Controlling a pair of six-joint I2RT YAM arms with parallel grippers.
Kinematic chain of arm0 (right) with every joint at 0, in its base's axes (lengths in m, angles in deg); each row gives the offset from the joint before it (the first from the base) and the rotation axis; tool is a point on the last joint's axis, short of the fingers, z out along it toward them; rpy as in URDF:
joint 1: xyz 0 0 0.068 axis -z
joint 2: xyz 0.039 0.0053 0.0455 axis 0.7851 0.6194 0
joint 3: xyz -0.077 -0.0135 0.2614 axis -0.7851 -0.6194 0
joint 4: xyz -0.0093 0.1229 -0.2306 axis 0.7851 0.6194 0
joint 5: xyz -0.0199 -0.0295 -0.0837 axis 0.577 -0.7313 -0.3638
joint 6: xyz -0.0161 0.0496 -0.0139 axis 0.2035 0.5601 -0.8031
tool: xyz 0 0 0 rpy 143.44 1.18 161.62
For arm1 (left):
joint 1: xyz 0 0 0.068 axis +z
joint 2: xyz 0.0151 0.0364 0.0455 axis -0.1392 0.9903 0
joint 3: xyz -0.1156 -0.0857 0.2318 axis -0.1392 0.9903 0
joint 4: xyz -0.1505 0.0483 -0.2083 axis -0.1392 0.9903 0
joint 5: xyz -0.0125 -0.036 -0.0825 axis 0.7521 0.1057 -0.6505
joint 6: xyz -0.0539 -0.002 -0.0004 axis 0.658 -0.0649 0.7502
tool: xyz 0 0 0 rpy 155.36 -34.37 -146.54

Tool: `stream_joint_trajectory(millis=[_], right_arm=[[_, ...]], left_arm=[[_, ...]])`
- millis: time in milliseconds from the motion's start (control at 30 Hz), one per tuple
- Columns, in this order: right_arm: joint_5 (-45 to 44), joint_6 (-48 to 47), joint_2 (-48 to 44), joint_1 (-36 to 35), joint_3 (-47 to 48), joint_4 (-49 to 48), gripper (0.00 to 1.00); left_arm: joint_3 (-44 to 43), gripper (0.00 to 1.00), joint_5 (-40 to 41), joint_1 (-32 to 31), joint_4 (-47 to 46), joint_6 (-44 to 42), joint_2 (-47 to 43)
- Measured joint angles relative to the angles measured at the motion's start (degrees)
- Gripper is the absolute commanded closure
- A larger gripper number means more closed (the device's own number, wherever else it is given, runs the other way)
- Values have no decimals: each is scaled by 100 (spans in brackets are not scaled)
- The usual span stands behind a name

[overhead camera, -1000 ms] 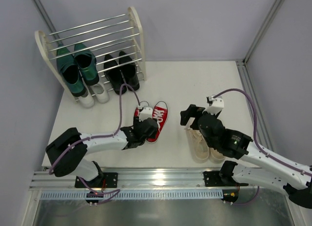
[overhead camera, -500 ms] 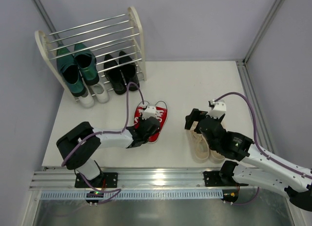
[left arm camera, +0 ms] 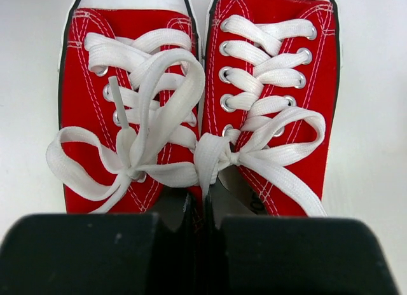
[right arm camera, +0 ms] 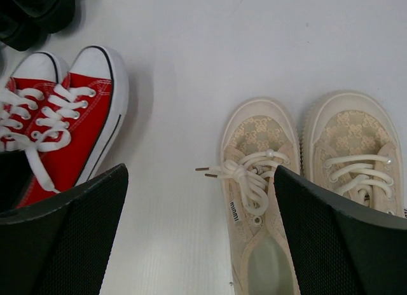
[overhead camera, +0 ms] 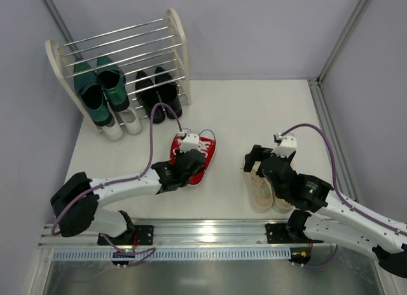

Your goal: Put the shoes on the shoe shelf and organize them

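**A:** Where are the red sneakers [overhead camera: 205, 152]?

**B:** Near the middle of the bench [overhead camera: 254, 110], closer to its near edge. They stand side by side with their white toes pointing to the far edge. The left gripper [left arm camera: 203, 212] has its fingers pressed almost together, pinching the inner heel walls of the pair.

**A:** And the right gripper [right arm camera: 198, 174]?

**B:** Its fingers are spread wide above the beige sneakers [overhead camera: 266, 194], which stand by the near edge, toward the right.

**A:** The shelf [overhead camera: 180, 34]?

**B:** It is in the far left corner. The green loafers [overhead camera: 98, 85] sit on its rods at the left, and the black dress shoes [overhead camera: 159, 91] at the right. The white sneakers [overhead camera: 122, 123] poke out below the loafers.
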Motion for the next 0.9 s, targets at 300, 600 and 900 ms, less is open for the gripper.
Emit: stream_joint_trajectory(millis=[300, 600, 900], right_arm=[[24, -28, -203, 7, -42, 101, 5], [22, -66, -697, 7, -28, 466, 5], [-4, -66, -990, 9, 37, 866, 6]], left_arm=[[-1596, 100, 774, 22, 1434, 101, -713], [-2924, 100, 575, 1412, 2369, 0, -55], [-3587, 100, 282, 2253, 2461, -573, 614]])
